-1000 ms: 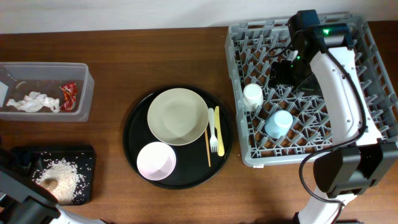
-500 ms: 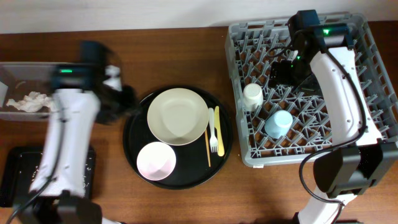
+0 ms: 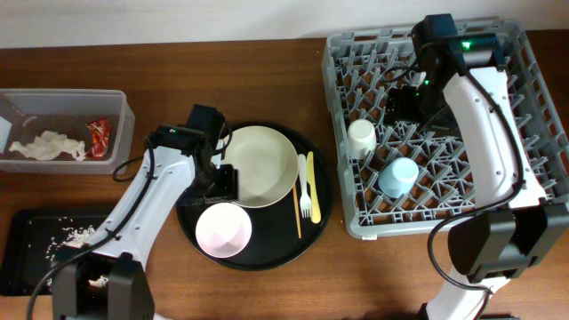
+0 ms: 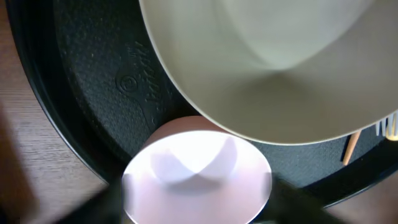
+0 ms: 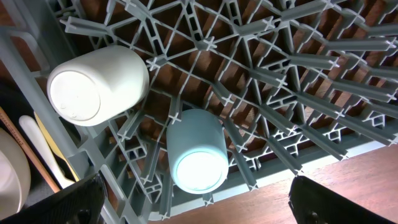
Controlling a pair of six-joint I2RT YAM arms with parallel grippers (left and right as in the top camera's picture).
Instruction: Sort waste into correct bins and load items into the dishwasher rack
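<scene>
Left gripper (image 3: 222, 182) over round black tray (image 3: 189, 197); right gripper (image 5: 199, 208) over dishwasher rack (image 3: 533, 107)
Left jaws apart, straddling the pink bowl (image 3: 223, 229) beside the cream plate (image 3: 258, 166), contact unclear; right jaws wide apart, empty; white cup (image 3: 361, 136) and light blue cup (image 3: 397, 176) lie in the rack

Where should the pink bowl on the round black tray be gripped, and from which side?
I would pinch the pink bowl by its rim from straight above, one finger inside and one outside: it stands upright, mouth up. Take the rim on the side away from the cream plate, which crowds its far edge.
</scene>
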